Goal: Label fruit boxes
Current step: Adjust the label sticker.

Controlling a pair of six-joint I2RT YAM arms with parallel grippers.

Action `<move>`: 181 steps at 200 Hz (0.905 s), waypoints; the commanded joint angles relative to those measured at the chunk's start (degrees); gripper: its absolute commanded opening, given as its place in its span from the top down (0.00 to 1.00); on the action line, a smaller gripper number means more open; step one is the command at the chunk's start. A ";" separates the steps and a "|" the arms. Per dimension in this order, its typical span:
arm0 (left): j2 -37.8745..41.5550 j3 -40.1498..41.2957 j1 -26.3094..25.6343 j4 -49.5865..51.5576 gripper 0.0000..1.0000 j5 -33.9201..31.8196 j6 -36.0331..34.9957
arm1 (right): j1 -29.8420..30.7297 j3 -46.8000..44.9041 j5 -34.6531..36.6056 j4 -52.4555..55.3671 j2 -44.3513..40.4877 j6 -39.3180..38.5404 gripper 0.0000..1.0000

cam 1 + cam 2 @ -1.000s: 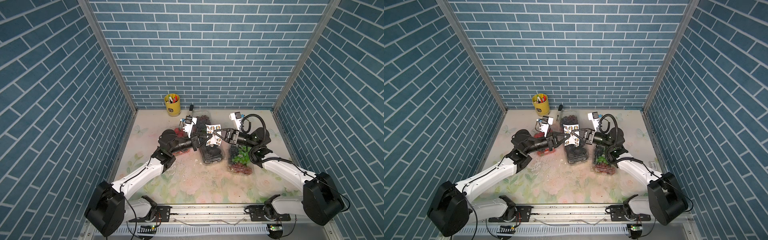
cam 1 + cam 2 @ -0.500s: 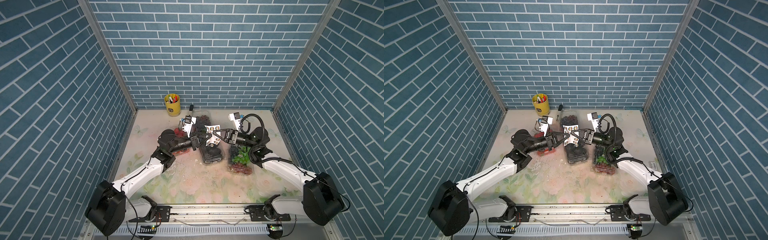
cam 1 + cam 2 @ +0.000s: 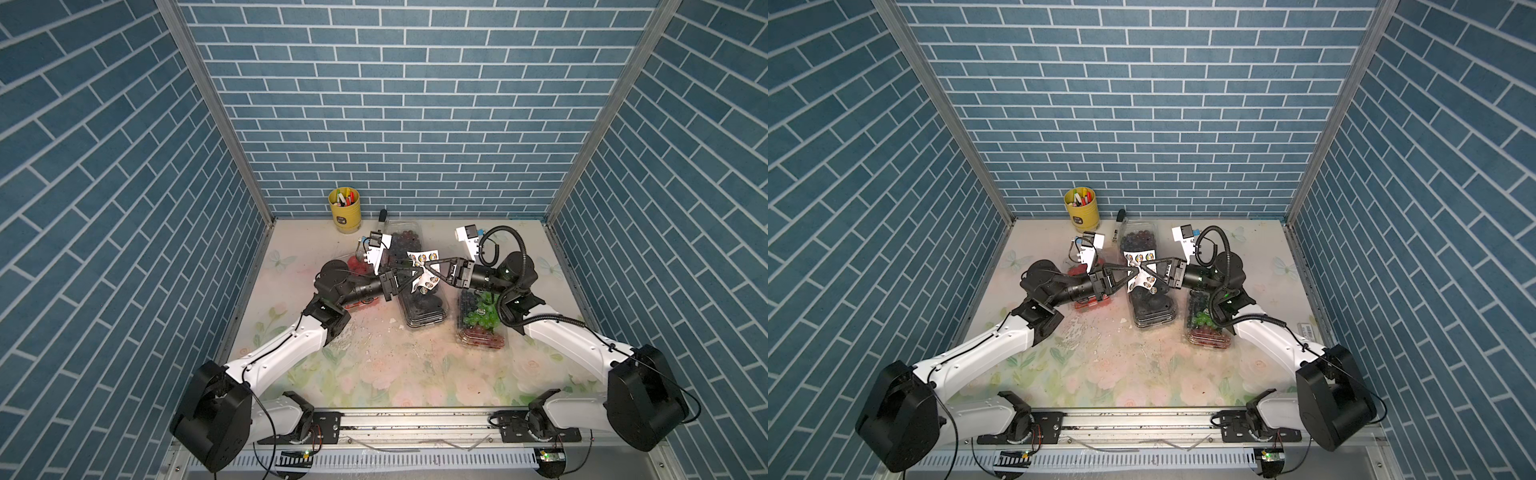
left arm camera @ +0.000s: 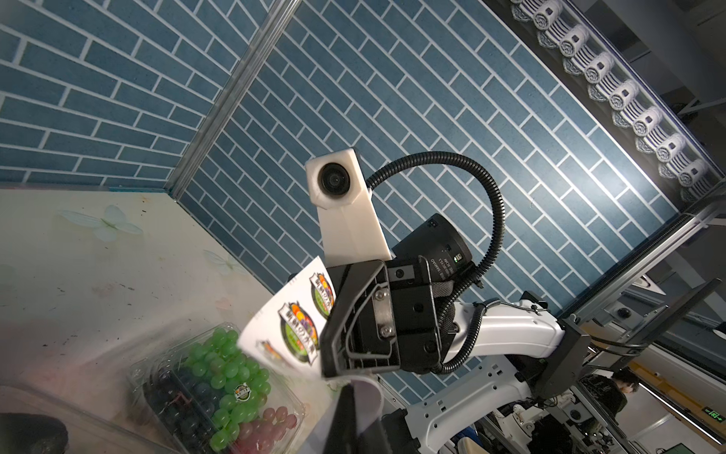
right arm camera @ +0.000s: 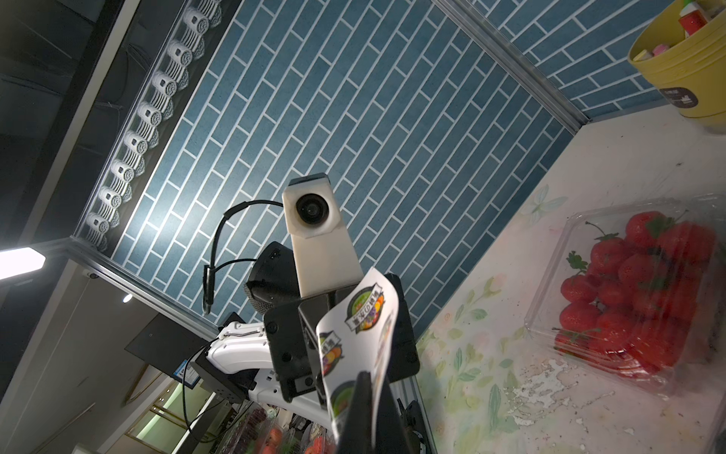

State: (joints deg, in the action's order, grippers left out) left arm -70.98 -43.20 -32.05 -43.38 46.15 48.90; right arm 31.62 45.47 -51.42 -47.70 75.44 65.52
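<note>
Clear plastic: count four fruit boxes (image 3: 424,309), long axes roughly front-to-rear. Note left gripper (image 3: 415,272), right gripper (image 3: 429,269), both pinching one sticker sheet (image 3: 424,257)

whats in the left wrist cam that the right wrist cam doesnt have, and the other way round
Only the left wrist view: the mixed grape box, with a round sticker already on its lid, and the right arm facing the camera.

Only the right wrist view: the strawberry box, the yellow pen cup and the left arm.

Both: the sticker sheet held up between the two arms, the blue brick wall and the floral tabletop.
</note>
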 commanded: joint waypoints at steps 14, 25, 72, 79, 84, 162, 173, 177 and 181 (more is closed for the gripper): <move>0.43 -0.83 0.83 -3.09 1.00 -1.14 -1.11 | 0.29 1.72 -1.79 2.05 -0.09 -1.71 1.00; 0.25 -0.80 1.10 -2.60 1.00 -1.61 -1.36 | 0.29 1.55 -2.31 1.89 -0.48 -1.64 1.00; -1.32 -0.55 2.43 -2.27 1.00 -2.57 -0.86 | 0.33 0.98 -3.56 2.08 -2.14 -2.00 1.00; -1.43 -0.52 2.43 -2.48 1.00 -2.56 -0.72 | 0.31 1.02 -3.73 2.10 -2.03 -1.97 1.00; -1.50 -0.55 2.43 -2.68 1.00 -2.57 -0.55 | 0.34 1.02 -3.82 2.06 -2.05 -1.97 1.00; -1.43 -0.54 2.84 -1.21 1.00 -3.46 -1.12 | 0.42 0.57 -4.17 1.87 -2.23 -2.14 1.00; -1.79 -0.44 2.96 -2.00 1.00 -3.41 -0.78 | 0.46 0.66 -4.57 1.84 -2.14 -2.26 1.00; -1.88 -0.39 2.96 -2.24 1.00 -3.28 -0.69 | 0.46 0.67 -4.57 1.89 -2.06 -2.17 1.00; -1.96 -0.43 2.96 -2.38 1.00 -3.31 -0.44 | 0.46 0.63 -4.62 1.84 -2.05 -2.15 1.00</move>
State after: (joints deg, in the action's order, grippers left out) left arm -72.62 -43.20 -31.09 -43.16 46.39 48.56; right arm 31.70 45.58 -51.75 -45.34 75.07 65.43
